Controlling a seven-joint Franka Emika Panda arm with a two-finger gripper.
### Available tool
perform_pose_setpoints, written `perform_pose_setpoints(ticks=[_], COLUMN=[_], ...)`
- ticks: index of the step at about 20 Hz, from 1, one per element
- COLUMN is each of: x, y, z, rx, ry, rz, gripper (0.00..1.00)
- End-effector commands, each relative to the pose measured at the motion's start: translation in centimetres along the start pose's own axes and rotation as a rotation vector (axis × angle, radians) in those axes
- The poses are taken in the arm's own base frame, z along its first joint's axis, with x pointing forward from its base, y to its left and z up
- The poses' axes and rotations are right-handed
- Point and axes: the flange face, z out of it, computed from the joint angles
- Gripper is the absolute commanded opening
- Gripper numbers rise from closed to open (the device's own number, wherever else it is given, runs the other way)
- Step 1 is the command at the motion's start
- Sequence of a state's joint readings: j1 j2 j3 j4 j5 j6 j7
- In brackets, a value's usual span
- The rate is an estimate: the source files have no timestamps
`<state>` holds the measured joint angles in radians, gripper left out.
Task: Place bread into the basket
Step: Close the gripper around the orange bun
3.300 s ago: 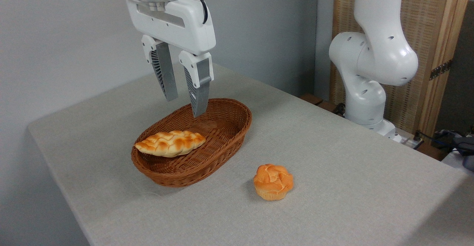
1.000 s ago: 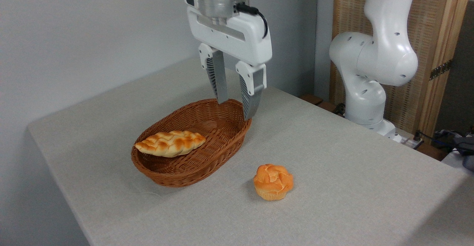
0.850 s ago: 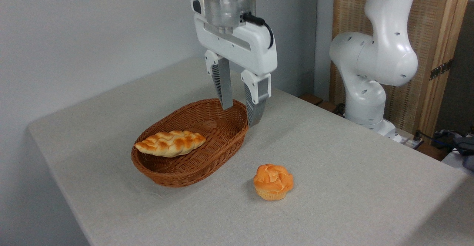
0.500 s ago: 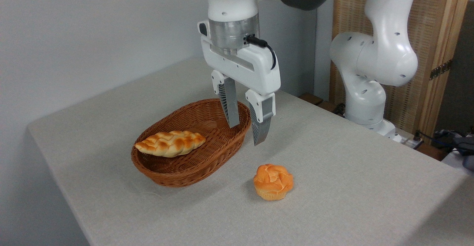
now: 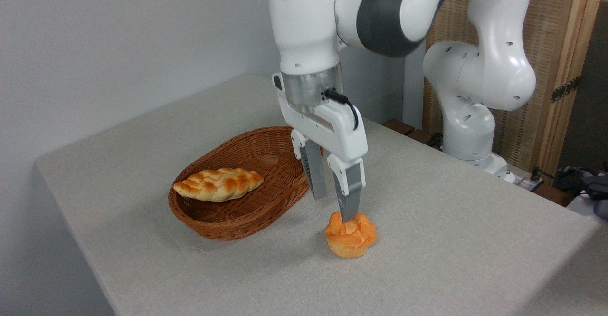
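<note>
Hovering fingers [image 5: 335, 207]: apart, tips just above the bread, nothing gripped
bread [image 5: 350, 235]: on the bench [image 5: 427, 221], near its front edge, beside the basket
basket [image 5: 247, 211]: holds a braided loaf [image 5: 218, 184]

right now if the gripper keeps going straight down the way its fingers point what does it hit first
Most likely the round bun: the open gripper points down right above it, one finger tip overlapping its top. Depth is unclear from this single view.

Table [image 5: 451, 240] with grey cloth cover. Directly on it: wicker basket [image 5: 266, 202]; round bun [image 5: 350, 236] just right of the basket.
</note>
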<state>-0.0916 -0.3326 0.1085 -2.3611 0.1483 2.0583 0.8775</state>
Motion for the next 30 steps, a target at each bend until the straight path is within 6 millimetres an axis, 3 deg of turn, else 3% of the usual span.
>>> perform_pose_setpoints(ticks=[1,12,18,24,30], x=[-1.6,-1.7,-1.4,-1.3,-1.3], y=[-0.8,-0.5,-0.2,-0.1,-0.1], z=[2.9,5.2,5.3,5.3,5.3], rx=[0.045,0.010,0.007,0.006,0.005], ry=[0.003,-0.031,-0.033,-0.034,-0.035], rz=[0.015,0.030,0.039,0.048,0.057], gripper=[1.00,0.99,0.53,0.43,0.43])
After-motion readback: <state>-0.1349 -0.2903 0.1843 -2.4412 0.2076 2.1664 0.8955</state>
